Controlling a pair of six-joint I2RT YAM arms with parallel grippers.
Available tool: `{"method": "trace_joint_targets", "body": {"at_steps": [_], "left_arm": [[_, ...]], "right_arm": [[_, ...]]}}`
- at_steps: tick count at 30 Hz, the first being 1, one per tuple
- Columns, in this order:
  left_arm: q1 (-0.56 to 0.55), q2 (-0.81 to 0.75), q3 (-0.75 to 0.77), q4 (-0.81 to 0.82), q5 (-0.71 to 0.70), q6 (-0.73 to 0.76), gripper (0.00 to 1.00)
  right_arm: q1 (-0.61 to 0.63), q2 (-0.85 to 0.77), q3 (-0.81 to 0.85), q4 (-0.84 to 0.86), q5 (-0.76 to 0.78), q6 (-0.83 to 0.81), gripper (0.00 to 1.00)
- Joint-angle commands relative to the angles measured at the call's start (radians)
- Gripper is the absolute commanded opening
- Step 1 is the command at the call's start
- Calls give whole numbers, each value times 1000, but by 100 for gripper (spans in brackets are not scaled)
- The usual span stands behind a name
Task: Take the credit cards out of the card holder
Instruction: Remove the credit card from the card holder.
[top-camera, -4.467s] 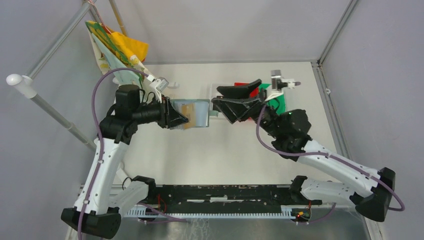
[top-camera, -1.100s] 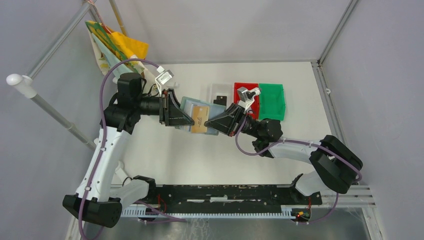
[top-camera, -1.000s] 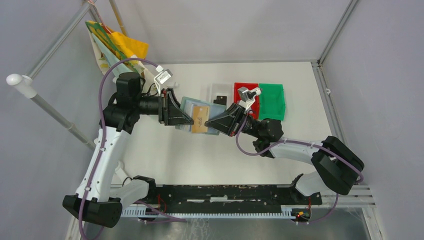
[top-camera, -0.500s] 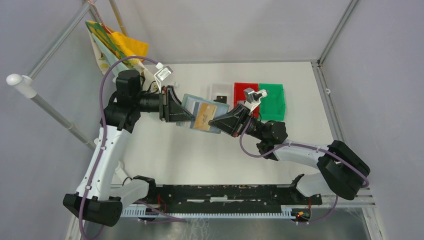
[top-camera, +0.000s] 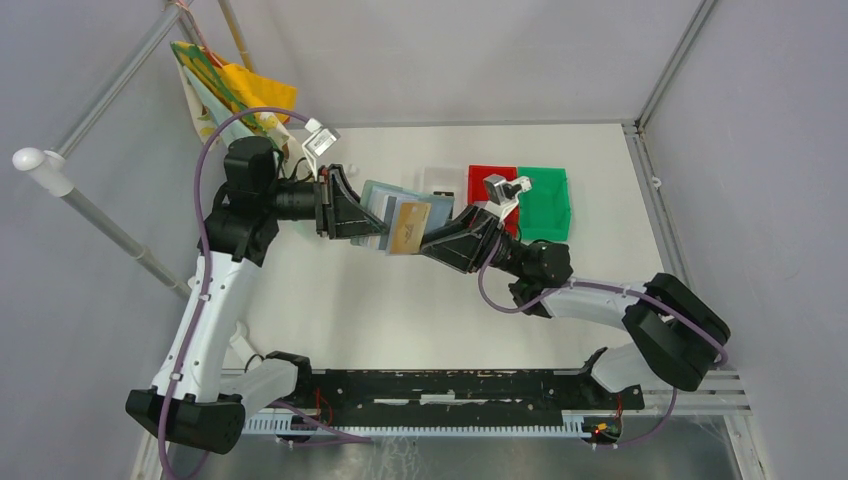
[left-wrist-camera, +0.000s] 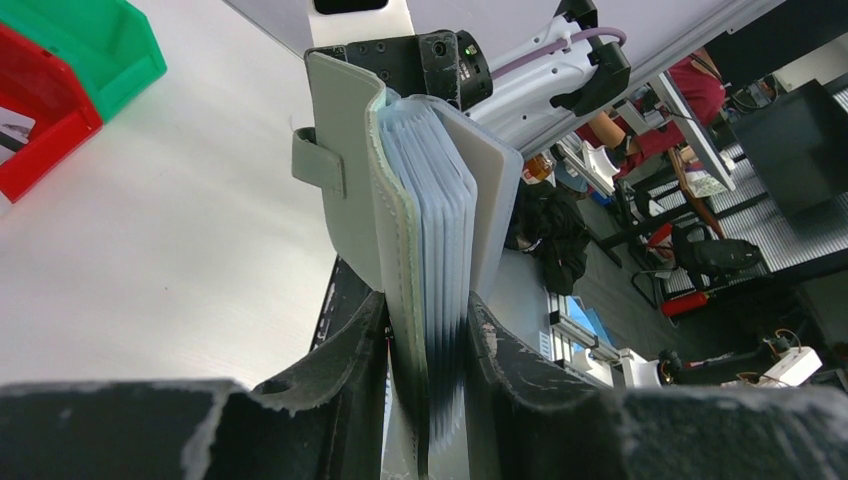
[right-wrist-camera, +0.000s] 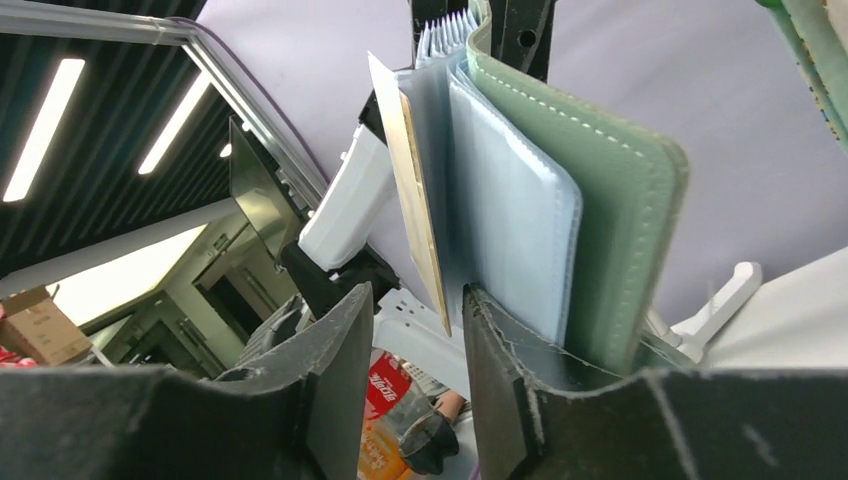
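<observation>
The card holder (top-camera: 380, 205), clamped in the left gripper (left-wrist-camera: 425, 305) above the table (top-camera: 400, 320), blocks the middle, and the right gripper (right-wrist-camera: 415, 295) closes off its right end. Just beyond stand a clear bin (top-camera: 437, 178), red bin (top-camera: 482, 182) and green bin (top-camera: 548, 205). A hanging cloth (top-camera: 240, 100) crowds the far left corner. The near tabletop offers passage.

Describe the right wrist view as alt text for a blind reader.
A tan-gold card pokes edge-on from a grey-green card holder with clear sleeves, its lower corner in the gap between the open jaws of the right pincer.
</observation>
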Motion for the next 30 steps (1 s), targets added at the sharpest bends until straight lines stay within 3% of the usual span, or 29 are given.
{"method": "trace_joint_targets", "body": {"at_steps": [1,4,8,14,20,30], "left_arm": [[1,-28,15,66,33,-46,6],[1,-32,7,66,35,-43,5],[0,-33,4,66,36,-43,5],[1,-36,6,66,46,-43,5],[0,-32,25,66,57,-49,5],[1,-31,38,78,55,-58,5]], "right_arm": [[-2,40,68,182,-1,104,46],[-2,52,104,197,-4,121,48],[-3,52,129,153,-4,101,42],[-3,45,93,170,3,103,14],[-22,10,28,183,8,102,1],[-63,-89,-72,134,21,48,0]]}}
